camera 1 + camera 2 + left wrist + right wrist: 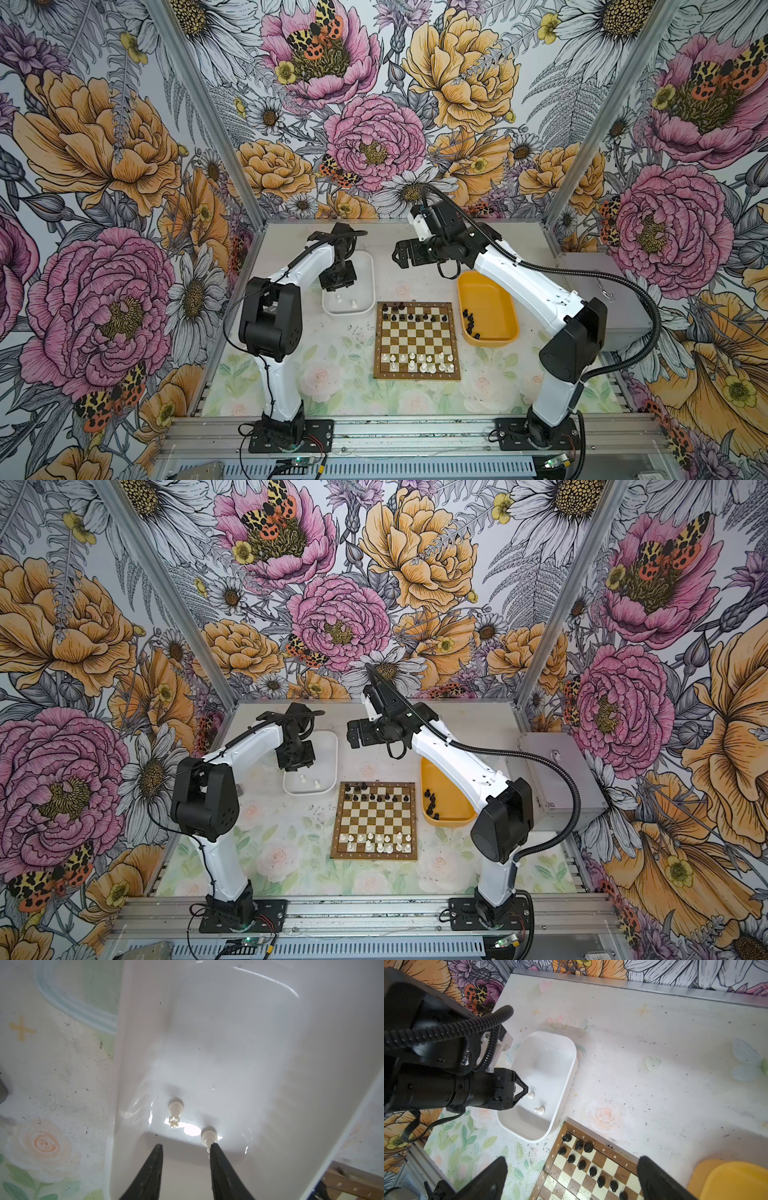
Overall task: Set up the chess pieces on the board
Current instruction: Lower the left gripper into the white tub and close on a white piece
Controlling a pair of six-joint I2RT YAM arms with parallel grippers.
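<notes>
Flowery walls (104, 145) ring the counter (324, 349) where the left gripper (186, 1147), part open and empty, hangs over two white chess pieces (176, 1106) in a tray (128, 1047); next it should pinch one for the board (417, 341).

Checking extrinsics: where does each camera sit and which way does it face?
Top views: stereo pair high at the front, looking down and back; left arm and right arm whole, board, white tray, yellow tray.
Left wrist: on the left arm, looking down into the white tray; left gripper shows.
Right wrist: on the right arm, looking across the board's black pieces to the white tray; right gripper and left gripper show.
Shared: both wrist views show the tray's two white pieces.
</notes>
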